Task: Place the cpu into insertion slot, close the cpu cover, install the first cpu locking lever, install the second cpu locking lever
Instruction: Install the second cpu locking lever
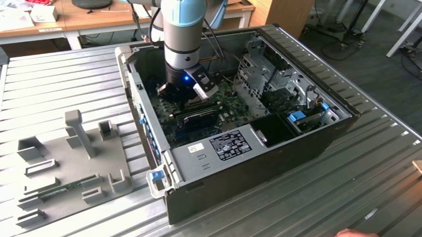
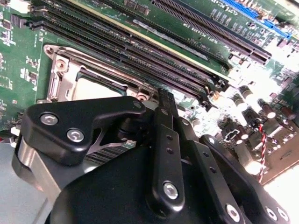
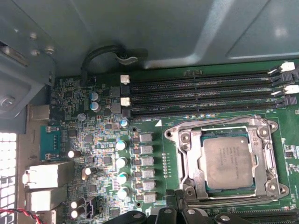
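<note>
Even daylight; wrist views perhaps overexposed.

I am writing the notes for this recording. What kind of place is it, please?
Probably a robotics lab or workshop. An open computer case lies on a ribbed metal table, a grey fixture plate rests beside it, and wooden desks stand behind.

Small square chip: dull brushed silver-grey metal top. Square silver frame plate: bright bare metal. Green circuit board: glossy. Ribbed bench: matt grey metal. Black fingers: matt.
</note>
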You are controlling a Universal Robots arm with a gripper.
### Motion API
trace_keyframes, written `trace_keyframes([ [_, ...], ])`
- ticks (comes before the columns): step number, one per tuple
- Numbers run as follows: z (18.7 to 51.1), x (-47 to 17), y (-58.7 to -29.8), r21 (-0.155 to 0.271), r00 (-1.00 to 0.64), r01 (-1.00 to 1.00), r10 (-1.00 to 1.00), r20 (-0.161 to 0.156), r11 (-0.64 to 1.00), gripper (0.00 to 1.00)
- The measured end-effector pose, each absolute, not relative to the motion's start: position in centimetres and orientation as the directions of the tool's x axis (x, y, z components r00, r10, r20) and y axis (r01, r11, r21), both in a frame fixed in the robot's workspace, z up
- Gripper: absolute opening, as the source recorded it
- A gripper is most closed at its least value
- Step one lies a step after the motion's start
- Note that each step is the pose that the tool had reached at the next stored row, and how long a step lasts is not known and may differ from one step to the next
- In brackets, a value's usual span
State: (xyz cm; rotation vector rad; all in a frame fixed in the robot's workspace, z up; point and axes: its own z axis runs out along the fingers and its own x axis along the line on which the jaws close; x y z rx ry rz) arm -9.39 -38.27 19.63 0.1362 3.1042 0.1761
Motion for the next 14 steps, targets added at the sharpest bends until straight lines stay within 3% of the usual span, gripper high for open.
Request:
trace_keyframes([
  [14,19.34,-9.43,-38.28,0.113,-0.996,0.086,0.089,-0.025,0.990,0.10],
])
